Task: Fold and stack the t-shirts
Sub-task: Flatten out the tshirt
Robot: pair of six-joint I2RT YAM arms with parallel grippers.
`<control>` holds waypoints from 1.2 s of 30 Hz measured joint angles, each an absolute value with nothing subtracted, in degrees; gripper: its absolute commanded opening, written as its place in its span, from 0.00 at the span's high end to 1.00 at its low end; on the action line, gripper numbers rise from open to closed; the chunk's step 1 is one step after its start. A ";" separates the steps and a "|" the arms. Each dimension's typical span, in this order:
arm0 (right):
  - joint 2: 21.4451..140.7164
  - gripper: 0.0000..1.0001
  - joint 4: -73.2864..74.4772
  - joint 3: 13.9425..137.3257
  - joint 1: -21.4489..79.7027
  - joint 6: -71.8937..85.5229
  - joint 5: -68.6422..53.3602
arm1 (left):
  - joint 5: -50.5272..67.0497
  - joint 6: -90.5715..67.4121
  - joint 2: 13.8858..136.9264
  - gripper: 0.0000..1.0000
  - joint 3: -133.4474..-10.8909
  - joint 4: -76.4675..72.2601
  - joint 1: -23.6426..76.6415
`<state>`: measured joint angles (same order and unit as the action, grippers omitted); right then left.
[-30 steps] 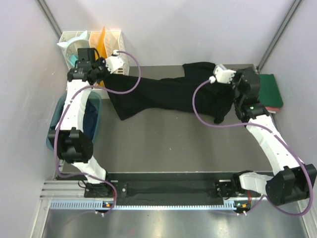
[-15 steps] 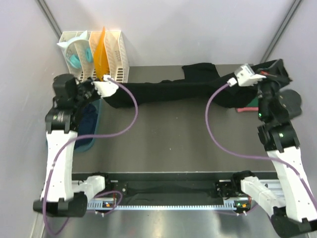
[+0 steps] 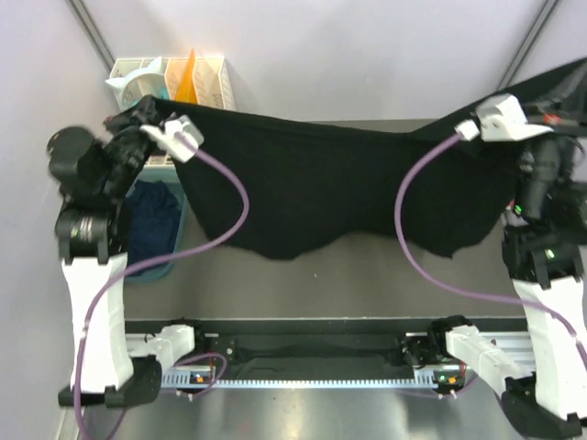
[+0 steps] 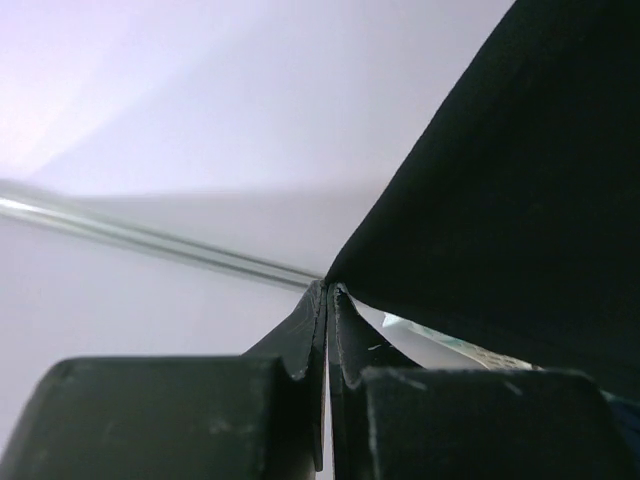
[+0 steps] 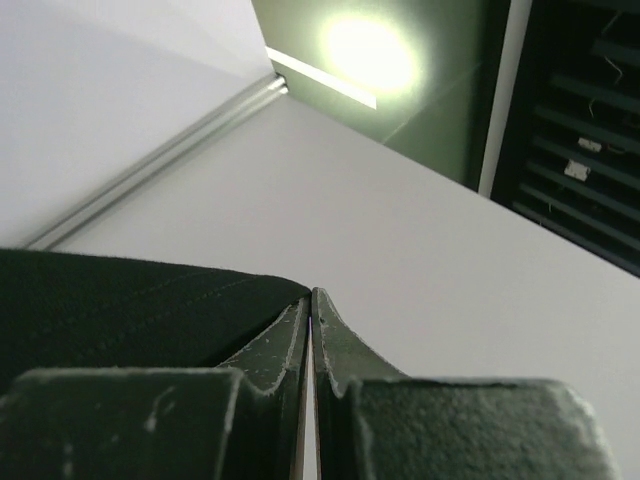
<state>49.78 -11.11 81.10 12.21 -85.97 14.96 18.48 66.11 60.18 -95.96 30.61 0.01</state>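
Observation:
A black t-shirt [image 3: 339, 183] hangs spread wide in the air between both arms, high above the table. My left gripper [image 3: 151, 108] is shut on its left top corner; in the left wrist view the jaws [image 4: 328, 290] pinch the cloth edge [image 4: 520, 200]. My right gripper [image 3: 573, 78] is shut on the right top corner; in the right wrist view the closed jaws [image 5: 311, 295] pinch the dark cloth [image 5: 130, 295]. The shirt's lower hem arches up in the middle. No chest print shows.
A teal-blue tub [image 3: 151, 266] with dark cloth [image 3: 151, 206] inside stands at the left. A white slotted rack [image 3: 197, 78] with an orange piece stands at the back left. The grey table [image 3: 367, 284] shows below the shirt.
Both arms have risen and spread apart, lifting the black shirt off the table and stretching it out flat in the air. The green item at the right is now hidden.

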 measured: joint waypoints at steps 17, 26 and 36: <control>101.62 1.00 -18.85 112.40 2.74 -90.32 7.31 | 6.26 79.77 118.85 1.00 -134.32 12.82 4.08; 99.33 1.00 -33.12 123.68 1.58 -94.96 -0.05 | 2.42 83.66 112.88 1.00 -131.31 -10.68 9.69; 74.02 1.00 -45.32 66.94 1.61 -95.46 1.61 | -3.49 84.01 88.82 1.00 -85.25 -32.05 8.49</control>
<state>74.02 -45.32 66.94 1.61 -95.46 1.61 -3.49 84.01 88.82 -85.25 -32.05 8.49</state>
